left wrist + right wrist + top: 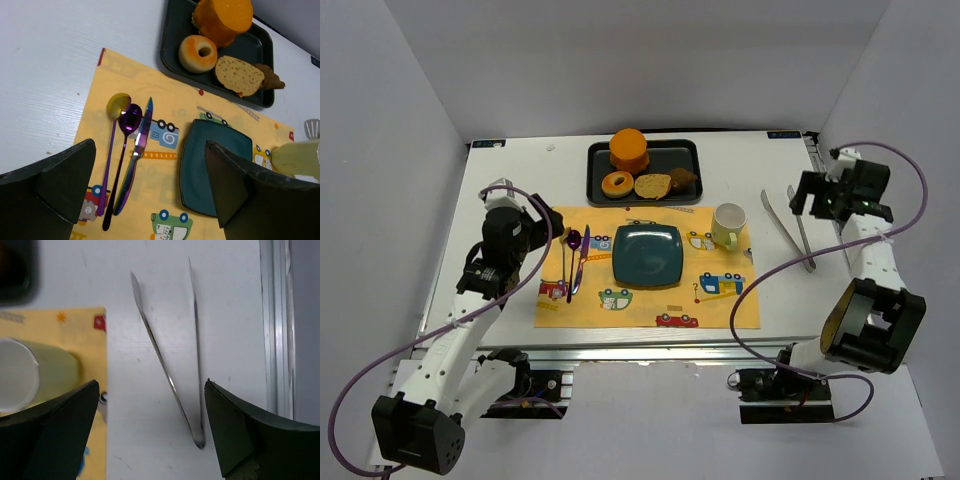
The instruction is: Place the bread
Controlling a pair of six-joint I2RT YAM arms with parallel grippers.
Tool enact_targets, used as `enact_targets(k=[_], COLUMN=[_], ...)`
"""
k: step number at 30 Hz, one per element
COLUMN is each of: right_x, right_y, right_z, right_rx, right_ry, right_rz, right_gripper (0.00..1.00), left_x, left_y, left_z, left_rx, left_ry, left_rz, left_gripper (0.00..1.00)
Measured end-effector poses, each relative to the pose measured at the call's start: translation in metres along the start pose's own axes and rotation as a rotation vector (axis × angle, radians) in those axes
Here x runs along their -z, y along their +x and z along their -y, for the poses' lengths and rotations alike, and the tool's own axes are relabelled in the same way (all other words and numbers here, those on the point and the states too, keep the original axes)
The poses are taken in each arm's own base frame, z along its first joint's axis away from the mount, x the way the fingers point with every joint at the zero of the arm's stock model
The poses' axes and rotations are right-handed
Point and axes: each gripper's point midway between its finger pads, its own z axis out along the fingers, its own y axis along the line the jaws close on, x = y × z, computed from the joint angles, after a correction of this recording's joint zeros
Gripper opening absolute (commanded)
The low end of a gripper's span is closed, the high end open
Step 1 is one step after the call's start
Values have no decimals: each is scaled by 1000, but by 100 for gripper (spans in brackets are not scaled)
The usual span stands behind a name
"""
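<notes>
Nearest the arm bases, a yellow placemat (650,300) printed with cartoon cars lies across the white table (510,170). The left gripper (149,145) hangs above the mat's left part with its fingers spread wide and nothing between them. Below it lie two spoons, one gold-bowled (118,104) and one purple (131,120), with an iridescent knife (137,150) touching the purple spoon on its right.

A square teal plate (647,254) sits bare at the mat's centre. A pale green mug (728,225) stands upright at the mat's far right corner. To the right of the mat, metal tongs (165,365) rest flat on the bare table, their arms splayed towards the far side. The right gripper (151,385) hovers over them, its fingers likewise parted and holding nothing.

At the far edge, just beyond the mat, a black tray (600,165) carries the food. The bread (239,75), a speckled tan slice with a darker crust, lies flat near the tray's front rim, well apart from both grippers. A glazed doughnut (198,53) sits just beside it on the left. On its right, touching it, is a dark brown piece (270,77), possibly another baked item. An orange cylinder (629,150) stands at the back of the tray.
</notes>
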Motion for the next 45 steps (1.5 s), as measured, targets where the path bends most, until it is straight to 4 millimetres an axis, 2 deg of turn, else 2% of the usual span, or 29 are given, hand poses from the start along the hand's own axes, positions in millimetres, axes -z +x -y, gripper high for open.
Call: enact_targets(k=[1, 3, 4, 5, 6, 7, 8, 9, 10, 11, 12, 16, 21, 23, 25, 27, 30, 33, 45], right_x=[0, 5, 7, 9, 9, 9, 6, 2, 0, -3, -6, -22, -45, -61, -68, -80, -98, -108, -110], right_y=[15, 44, 56, 64, 70, 74, 77, 82, 84, 87, 90, 104, 116, 132, 143, 144, 127, 119, 122], right_z=[8, 19, 24, 26, 28, 28, 27, 26, 26, 25, 24, 26, 36, 39, 42, 48, 57, 60, 53], right_rx=[12, 97, 132, 159, 190, 208, 235, 252, 258, 261, 273, 312, 363, 353, 321, 294, 277, 267, 309], right_ry=[-18, -86, -118, -138, -159, -176, -200, -224, -233, -239, -246, -236, -135, -119, -114, -99, -78, -76, -161], right_rz=[-33, -98, -119, -130, -138, -145, -150, -157, -163, -171, -181, -234, -300, -359, -404, -427, -409, -398, -425], right_gripper=[89, 79, 69, 50, 43, 38, 39, 47, 74, 89, 89, 89, 89, 89, 88, 85, 80, 74, 73], left_x=[0, 0, 0, 0, 0, 0, 0, -1, -1, -2, -2, -1, -1, -2, -3, -5, -9, -12, -17], left_y=[2, 3, 2, 2, 1, 2, 3, 6, 8, 10, 14, 23, 32, 33, 34, 36, 39, 42, 47], left_z=[2, 5, 8, 11, 14, 14, 15, 18, 18, 18, 18, 17, 14, 14, 14, 13, 12, 10, 8], left_rx=[1, 9, 11, 7, 14, 9, 11, 17, 17, 17, 18, 43, 51, 50, 49, 48, 44, 41, 32], left_ry=[12, 32, 48, 62, 76, 82, 89, 105, 109, 117, 124, 137, 142, 142, 139, 137, 129, 121, 111], left_rz=[-7, -10, -6, -6, -3, -5, -7, -14, -18, -20, -29, -40, -59, -62, -65, -70, -81, -93, -110], left_gripper=[93, 55, 30, 6, 0, 0, 0, 30, 49, 62, 74, 77, 77, 78, 78, 78, 78, 78, 78])
